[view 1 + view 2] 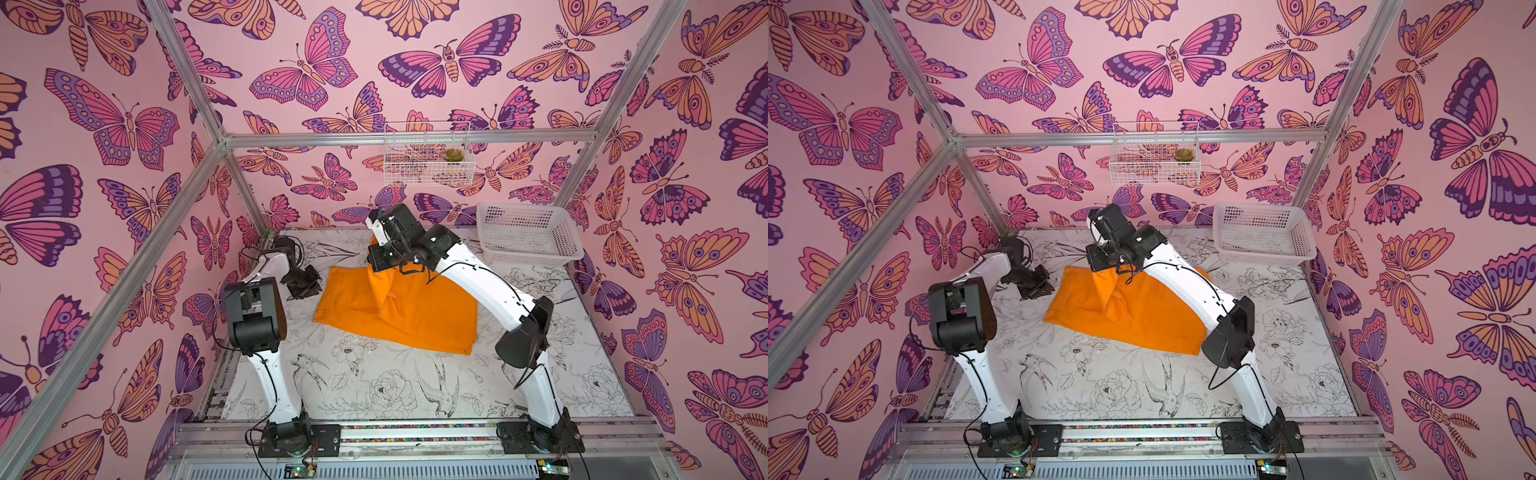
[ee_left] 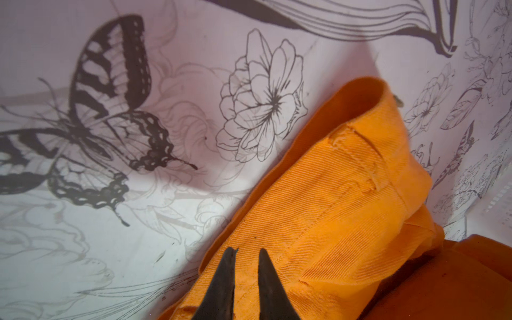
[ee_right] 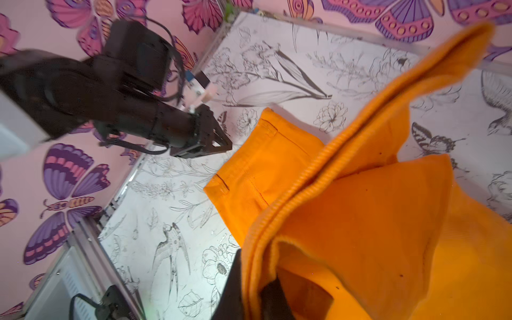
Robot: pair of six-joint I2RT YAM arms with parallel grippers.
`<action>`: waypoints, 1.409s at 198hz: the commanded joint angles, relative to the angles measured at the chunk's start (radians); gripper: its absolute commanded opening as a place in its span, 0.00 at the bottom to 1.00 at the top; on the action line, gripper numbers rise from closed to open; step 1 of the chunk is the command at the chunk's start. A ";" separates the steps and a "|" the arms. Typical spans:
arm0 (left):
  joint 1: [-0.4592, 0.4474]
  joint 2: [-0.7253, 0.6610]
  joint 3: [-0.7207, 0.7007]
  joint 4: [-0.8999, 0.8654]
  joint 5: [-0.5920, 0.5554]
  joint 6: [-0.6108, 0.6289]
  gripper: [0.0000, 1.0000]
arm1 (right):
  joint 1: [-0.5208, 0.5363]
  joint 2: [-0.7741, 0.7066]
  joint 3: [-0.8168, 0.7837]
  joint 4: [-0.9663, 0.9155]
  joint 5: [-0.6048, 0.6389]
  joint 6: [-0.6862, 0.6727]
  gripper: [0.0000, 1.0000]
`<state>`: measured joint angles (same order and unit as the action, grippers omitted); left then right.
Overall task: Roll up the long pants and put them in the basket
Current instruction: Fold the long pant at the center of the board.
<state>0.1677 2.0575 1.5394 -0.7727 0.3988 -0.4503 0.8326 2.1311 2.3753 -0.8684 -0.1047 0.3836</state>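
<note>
Counter (image 1: pixel 365 374) carries long pants (image 1: pixel 415 320) around its centre (one edge hoisted); right pincer (image 3: pixel 250 288) clamps that edge toward 12 o'clock, and left pincer (image 2: pixel 246 250), narrowly parted and empty, hovers at their 9 o'clock.

Pink wallpaper (image 1: pixel 332 124) with big purple and orange butterflies covers every wall, edged by aluminium bars (image 1: pixel 407 138). High beyond the right fingers (image 3: pixel 232 282) hangs a wire shelf (image 1: pixel 428 174) holding a small succulent (image 1: pixel 453 155). Well to their right a white plastic basket (image 1: pixel 528 237) sits on the desk (image 1: pixel 374 386), which is printed with ink flowers and birds.
</note>
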 commanded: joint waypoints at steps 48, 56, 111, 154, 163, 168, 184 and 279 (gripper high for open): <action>0.013 0.018 0.018 -0.002 -0.001 0.012 0.19 | 0.003 0.076 0.041 0.048 -0.132 0.022 0.00; 0.014 0.018 0.015 -0.002 0.000 0.013 0.19 | 0.003 0.103 0.061 0.059 -0.152 0.035 0.00; 0.021 0.023 0.008 -0.001 0.000 0.028 0.19 | 0.014 0.216 0.147 0.121 -0.262 0.100 0.00; 0.027 0.034 0.018 -0.001 0.001 0.025 0.19 | 0.018 0.233 0.149 0.147 -0.274 0.097 0.00; 0.029 0.033 0.018 -0.001 0.002 0.025 0.19 | 0.018 0.244 0.149 0.164 -0.295 0.114 0.00; 0.030 0.032 0.018 -0.001 0.002 0.025 0.19 | 0.019 0.253 0.148 0.174 -0.312 0.125 0.00; 0.031 0.026 0.018 -0.002 0.005 0.025 0.19 | 0.020 0.266 0.152 0.191 -0.340 0.144 0.00; 0.041 0.000 0.007 -0.002 0.010 0.022 0.19 | 0.023 0.315 0.132 0.288 -0.380 0.203 0.00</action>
<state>0.2028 2.0769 1.5410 -0.7624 0.3969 -0.4454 0.8425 2.3959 2.4889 -0.6987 -0.4263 0.5453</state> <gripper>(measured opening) 0.188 0.094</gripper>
